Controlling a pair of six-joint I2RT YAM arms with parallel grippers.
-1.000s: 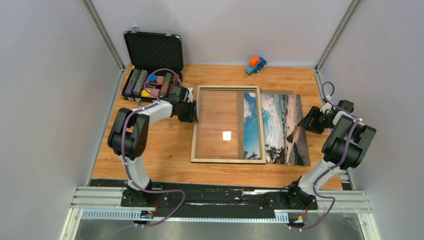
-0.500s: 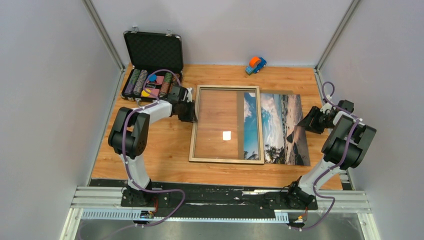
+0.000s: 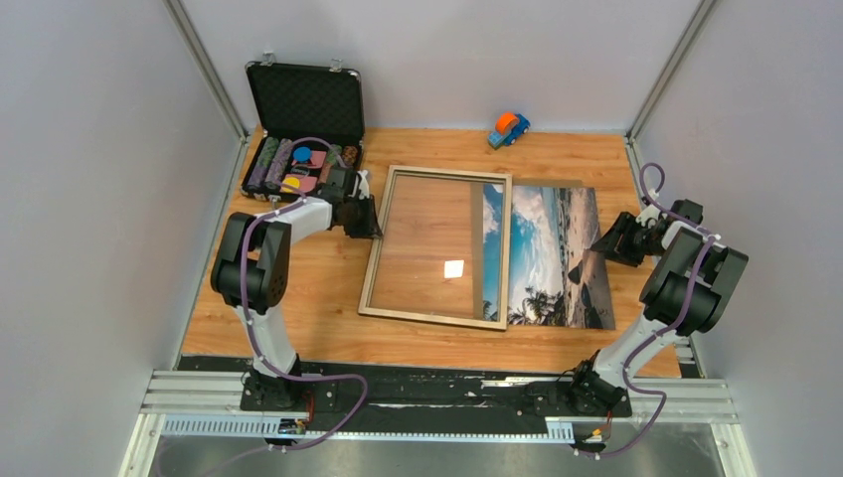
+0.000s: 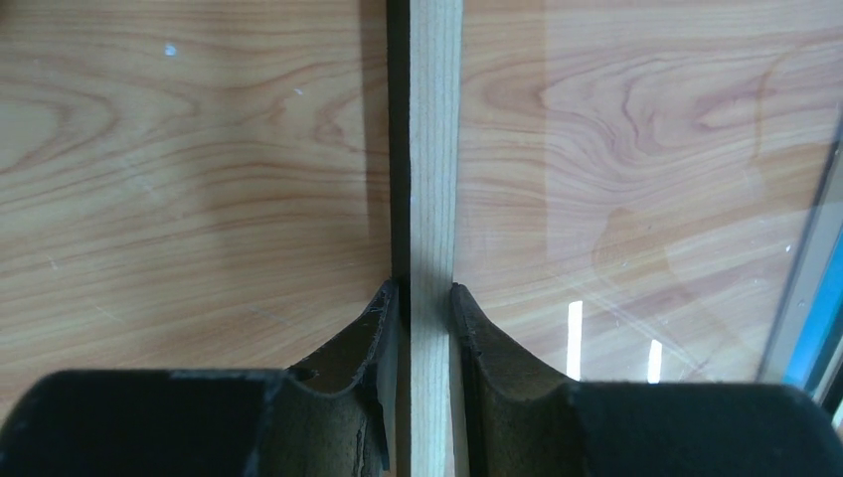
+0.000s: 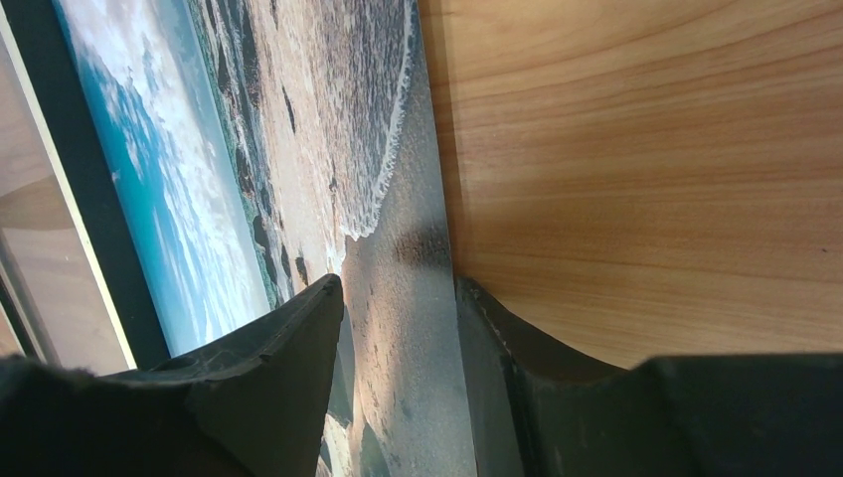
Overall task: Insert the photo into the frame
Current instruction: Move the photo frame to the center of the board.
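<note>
The frame (image 3: pixel 429 318), pale wood with a glass pane, lies skewed on the table, and its right side covers the left part of the photo (image 3: pixel 557 248). My left gripper (image 3: pixel 376 221) is shut on the frame's left rail. In the left wrist view both pads press the pale wood rail (image 4: pixel 435 149) at my left gripper (image 4: pixel 425 298). The photo, a beach print, lies flat right of the frame. My right gripper (image 3: pixel 601 246) is at its right edge. In the right wrist view my right gripper (image 5: pixel 398 288) stands open, straddling the photo (image 5: pixel 328 119) edge.
An open black chip case (image 3: pixel 303 134) stands at the back left, close behind my left gripper. A small toy car (image 3: pixel 508 127) sits by the back wall. A small white square (image 3: pixel 453 268) of light is reflected in the glass. Side walls close in on both sides.
My left gripper closed on the frame's left rail and pulled it leftward. The frame has swung askew, uncovering a little more of the photo. The right arm has not moved.
</note>
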